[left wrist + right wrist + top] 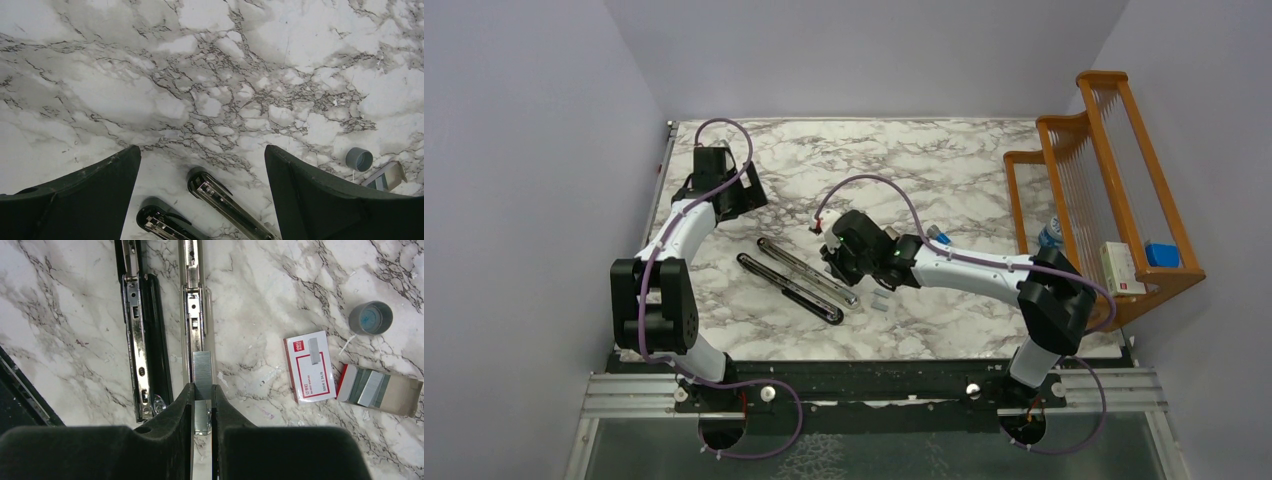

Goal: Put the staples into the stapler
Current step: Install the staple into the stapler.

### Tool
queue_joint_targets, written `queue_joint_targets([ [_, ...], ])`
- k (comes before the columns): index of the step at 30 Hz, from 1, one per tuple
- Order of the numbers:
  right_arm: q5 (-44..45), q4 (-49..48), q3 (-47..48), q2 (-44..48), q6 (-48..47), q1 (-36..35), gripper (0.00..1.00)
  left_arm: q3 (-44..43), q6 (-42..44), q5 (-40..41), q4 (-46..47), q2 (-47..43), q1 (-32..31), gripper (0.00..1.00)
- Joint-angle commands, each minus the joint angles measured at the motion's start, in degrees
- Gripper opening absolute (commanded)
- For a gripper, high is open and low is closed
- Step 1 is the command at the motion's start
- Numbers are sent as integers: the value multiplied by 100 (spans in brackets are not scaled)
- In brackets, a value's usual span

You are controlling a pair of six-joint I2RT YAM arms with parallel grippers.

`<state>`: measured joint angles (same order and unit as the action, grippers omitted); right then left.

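The right pincer [202,390] is closed narrowly on the near end of a short strip of silvery-grey, ribbed metal staples [202,367]. The strip's long axis lies along the chrome channel of the long silver stapler [195,305], opened flat mid-surface, directly beyond the fingertips. The left pincer [202,152] hangs wide open, empty, above the marble surface [250,60], farther off
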<state>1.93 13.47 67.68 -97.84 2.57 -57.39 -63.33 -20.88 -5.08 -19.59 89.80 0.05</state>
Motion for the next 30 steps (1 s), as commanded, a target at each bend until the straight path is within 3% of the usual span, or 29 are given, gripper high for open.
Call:
queue_joint_targets([
  [1,221,175,187,-142,36,-45,16,-117,-38,297,-79,-201,69,98],
  [12,137,64,94,-77,174,-53,16,-769,-230,455,-283,-50,135,99],
  [22,160,106,117,-111,200,-87,15,-601,-65,740,-248,-45,135,99],
  [30,207,155,158,-135,209,-96,15,-482,-21,475,-173,-32,135,99],
])
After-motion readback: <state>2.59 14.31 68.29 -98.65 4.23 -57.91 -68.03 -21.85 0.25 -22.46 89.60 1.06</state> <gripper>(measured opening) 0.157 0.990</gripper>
